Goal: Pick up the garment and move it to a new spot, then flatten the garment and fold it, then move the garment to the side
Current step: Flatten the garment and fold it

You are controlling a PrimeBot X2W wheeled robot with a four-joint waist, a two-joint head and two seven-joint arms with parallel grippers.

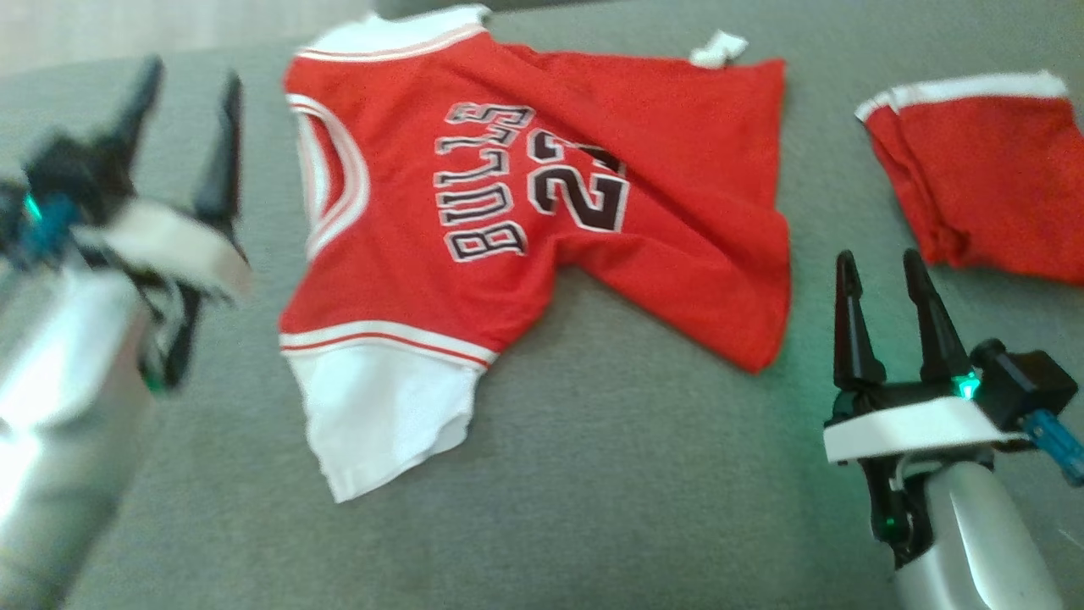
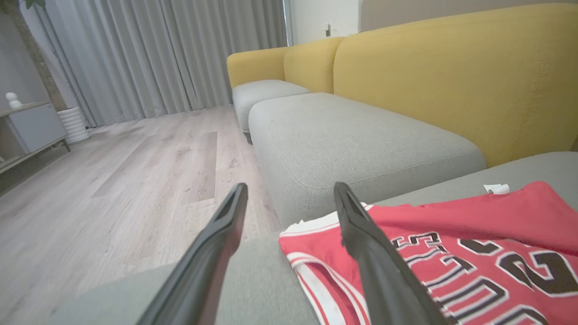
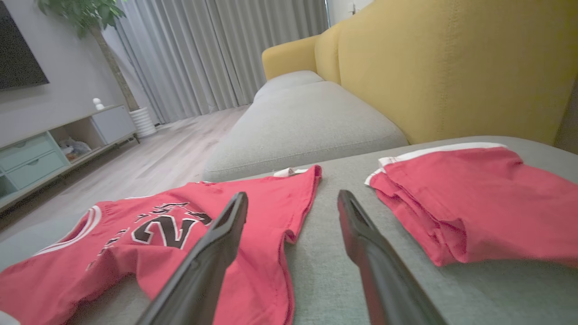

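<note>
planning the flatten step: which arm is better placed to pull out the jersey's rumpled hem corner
Probably right. The right end effector is open and sits close to that corner of the jersey. The left end effector, also open, is at the opposite end, with the jersey between it and the corner.

Soft even daylight, one smeary corner

Head view is the mushy one: the left gripper (image 1: 193, 76) and its pale forearm (image 1: 59, 381) are smeared with motion blur, and the jersey (image 1: 542, 195) lettering is a bit soft too. A green LED glow spills onto the grey cushion (image 1: 593, 474) by the right gripper (image 1: 881, 258). The wrist views are sharper, with gentle light from the curtains (image 2: 158, 54) and barely any shadows. They get a fisheye stretch toward the edges, and the fingers (image 2: 216, 262) are out of focus up close.
</note>
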